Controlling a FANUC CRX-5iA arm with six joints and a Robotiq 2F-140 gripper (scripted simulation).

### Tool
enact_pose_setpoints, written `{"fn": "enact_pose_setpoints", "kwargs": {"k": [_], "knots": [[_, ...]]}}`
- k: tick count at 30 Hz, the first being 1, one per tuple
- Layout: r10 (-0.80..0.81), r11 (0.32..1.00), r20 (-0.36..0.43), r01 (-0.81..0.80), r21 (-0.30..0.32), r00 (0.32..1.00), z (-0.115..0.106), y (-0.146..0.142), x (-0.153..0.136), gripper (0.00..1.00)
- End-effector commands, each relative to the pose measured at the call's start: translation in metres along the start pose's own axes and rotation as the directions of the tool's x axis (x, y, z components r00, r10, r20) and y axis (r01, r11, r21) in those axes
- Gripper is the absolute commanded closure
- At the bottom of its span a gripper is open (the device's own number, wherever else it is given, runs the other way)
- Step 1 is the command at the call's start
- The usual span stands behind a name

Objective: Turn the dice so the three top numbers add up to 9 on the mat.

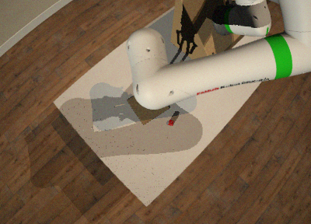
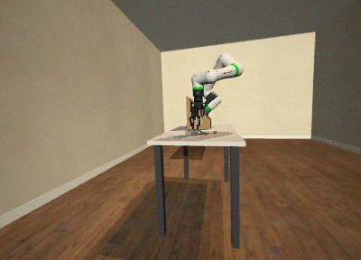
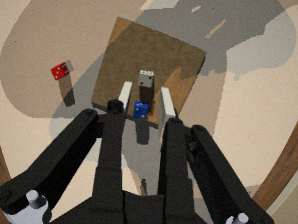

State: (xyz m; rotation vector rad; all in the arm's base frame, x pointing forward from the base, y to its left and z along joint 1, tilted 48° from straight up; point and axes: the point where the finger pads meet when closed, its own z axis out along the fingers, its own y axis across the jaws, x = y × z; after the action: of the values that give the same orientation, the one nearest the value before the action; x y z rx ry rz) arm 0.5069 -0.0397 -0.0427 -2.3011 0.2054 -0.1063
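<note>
Even, moderately bright light from above casts several overlapping soft shadows of the arm (image 1: 218,74) across the table (image 1: 218,119). Frames look grainy, without glare.

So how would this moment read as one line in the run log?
gripper: slightly open, straddling blue die, not gripping | pale die: on brown mat | red die: off mat, on table

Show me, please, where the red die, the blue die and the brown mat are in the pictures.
red die (image 3: 61,71): wrist view, on its top face.
blue die (image 3: 140,110): wrist view, on its visible face, between the fingers.
brown mat (image 3: 174,59): wrist view, on a bare part near its far corner.
</note>
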Motion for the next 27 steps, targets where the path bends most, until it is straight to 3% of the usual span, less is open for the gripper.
{"fn": "enact_pose_setpoints", "kwargs": {"k": [1, 9, 10, 27], "knots": [[0.000, 1.000, 0.000, 0.000, 0.000, 1.000, -0.0084, 0.0001, 0.0002, 0.79], [0.000, 1.000, 0.000, 0.000, 0.000, 1.000, -0.0137, 0.0001, 0.0002, 0.79], [0.000, 1.000, 0.000, 0.000, 0.000, 1.000, -0.0137, 0.0001, 0.0002, 0.00], [0.000, 1.000, 0.000, 0.000, 0.000, 1.000, -0.0137, 0.0001, 0.0002, 0.00]]}}
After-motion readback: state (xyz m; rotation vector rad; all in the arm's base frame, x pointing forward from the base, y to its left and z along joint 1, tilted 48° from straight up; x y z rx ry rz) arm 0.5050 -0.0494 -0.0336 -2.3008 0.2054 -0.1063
